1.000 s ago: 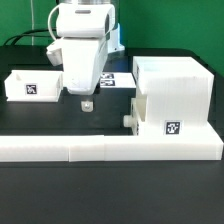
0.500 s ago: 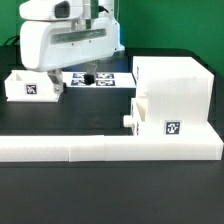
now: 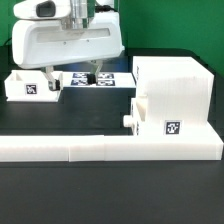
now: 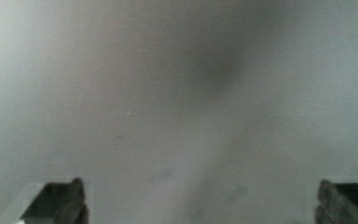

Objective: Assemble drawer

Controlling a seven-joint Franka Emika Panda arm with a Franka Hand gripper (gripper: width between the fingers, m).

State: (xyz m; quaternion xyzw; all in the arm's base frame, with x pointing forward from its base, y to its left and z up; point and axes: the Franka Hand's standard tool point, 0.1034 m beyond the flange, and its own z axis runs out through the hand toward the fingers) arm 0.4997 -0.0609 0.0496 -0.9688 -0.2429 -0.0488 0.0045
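Note:
The drawer's tall white housing stands at the exterior view's right. One knobbed tray sits partly inside its lower slot, with the knob facing left. The second tray, with a tag on its front, lies loose at the left. My gripper hangs between that loose tray and the housing, just right of the tray. Its fingers are spread wide with nothing between them. In the wrist view my gripper shows two dark fingertips far apart over a blurred grey surface.
A long low white L-shaped bar runs along the front of the table and under the housing. The marker board lies at the back, partly hidden by my gripper.
My gripper has moved from over the table's middle to the exterior view's left and back, beside the loose tray, and now looks wider. The trays and housing have not moved.

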